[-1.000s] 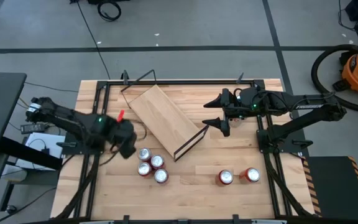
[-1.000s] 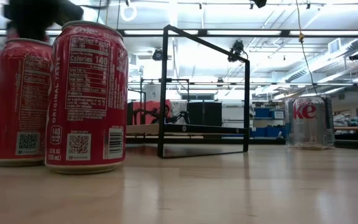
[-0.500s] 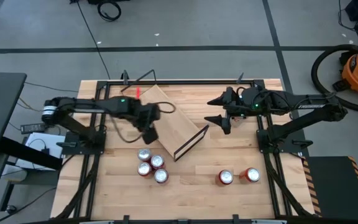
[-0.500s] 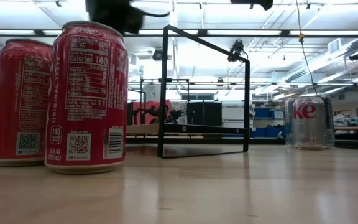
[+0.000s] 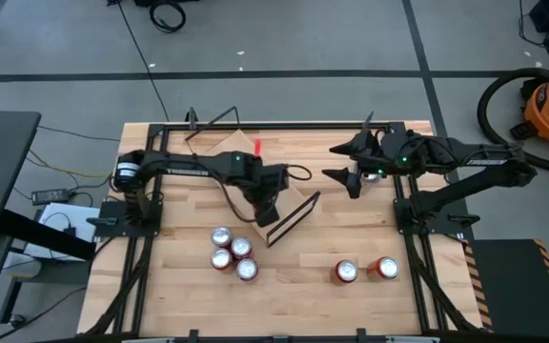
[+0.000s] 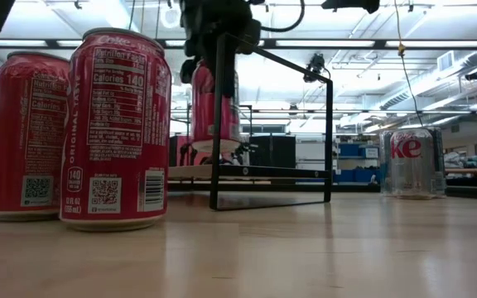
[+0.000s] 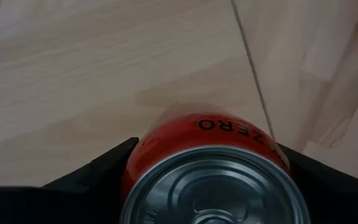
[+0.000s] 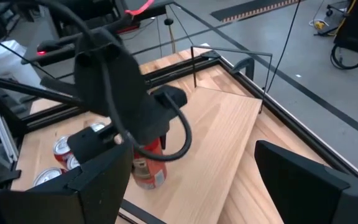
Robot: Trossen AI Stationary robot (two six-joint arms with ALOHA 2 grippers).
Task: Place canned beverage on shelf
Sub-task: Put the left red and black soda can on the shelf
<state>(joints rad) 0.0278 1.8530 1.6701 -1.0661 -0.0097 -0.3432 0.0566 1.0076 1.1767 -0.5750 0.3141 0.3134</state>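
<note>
Nearest the low camera, red cans [image 6: 118, 128] stand on the surface [image 5: 294, 276], then the left pincer [image 8: 143, 144] pinches a red can [image 8: 149, 167] upright above the shelf [image 5: 255, 171], while the right pincer [image 5: 349, 164] hovers spread beyond the shelf's end.

Red can [image 6: 215, 112] held by left gripper [image 6: 214, 41] above shelf [image 6: 247, 172]; two red cans [image 6: 116, 128] near on counter [image 6: 305, 248].

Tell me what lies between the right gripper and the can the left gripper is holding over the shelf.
In the high view, only the shelf's black wire end frame and bare tabletop lie between the right gripper and the red can in the left gripper.
</note>
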